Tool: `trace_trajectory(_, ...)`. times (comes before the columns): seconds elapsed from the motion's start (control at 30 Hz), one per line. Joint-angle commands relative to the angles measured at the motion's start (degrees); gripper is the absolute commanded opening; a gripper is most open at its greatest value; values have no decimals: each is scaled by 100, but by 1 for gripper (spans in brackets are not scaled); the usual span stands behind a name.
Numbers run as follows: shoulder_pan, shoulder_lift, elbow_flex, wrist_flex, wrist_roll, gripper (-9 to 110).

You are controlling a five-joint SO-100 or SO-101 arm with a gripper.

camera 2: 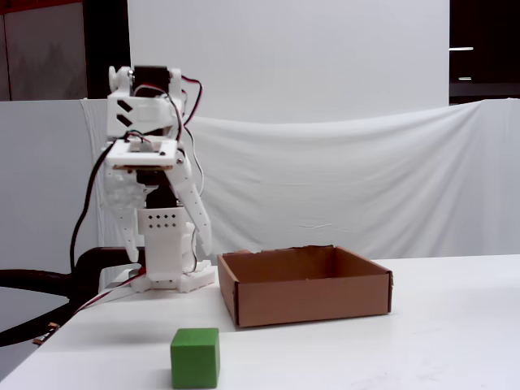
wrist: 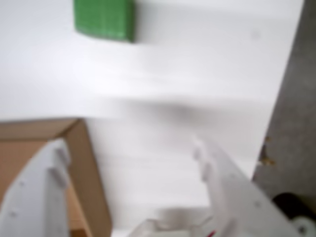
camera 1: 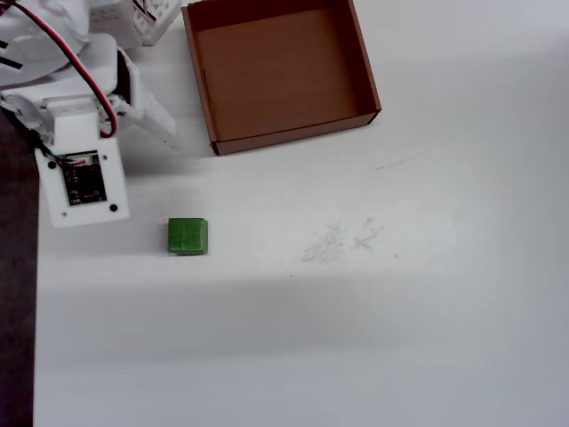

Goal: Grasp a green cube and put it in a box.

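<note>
In the fixed view the cube (camera 2: 195, 357) sits nearest the camera, at the lower left of the frame, resting flat on the white tabletop (camera 2: 422, 341) with nothing touching it. Behind it, at mid frame, stands the box (camera 2: 305, 286), open side up and empty as far as the view shows. Farthest back, at the left of the frame, the arm (camera 2: 150, 162) is folded high above its base, with the gripper (camera 2: 166, 237) pointing down and clear of the tabletop.

The overhead view shows the same layout: cube (camera 1: 188, 236) at lower left of centre, box (camera 1: 280, 71) at the top, the two well apart. The arm occupies the upper left corner.

In the wrist view the gripper (wrist: 131, 150) is released: both fingers (wrist: 54, 163) stand spread with bare tabletop between them and hold nothing. The cube (wrist: 104, 19) lies at the upper edge of that frame, ahead of the jaws; a corner of the box (wrist: 81, 148) shows at lower left.

Judgement: the raised pose and spread jaws suit an approach, and the grasp is not yet made.
</note>
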Motion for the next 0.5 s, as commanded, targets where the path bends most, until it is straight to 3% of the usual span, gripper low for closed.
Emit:
trace_trajectory(0.0,-97,-545,-668,-343,193,37)
trace_trajectory(0.47,-202,-2417,-1336,-1512,879,38)
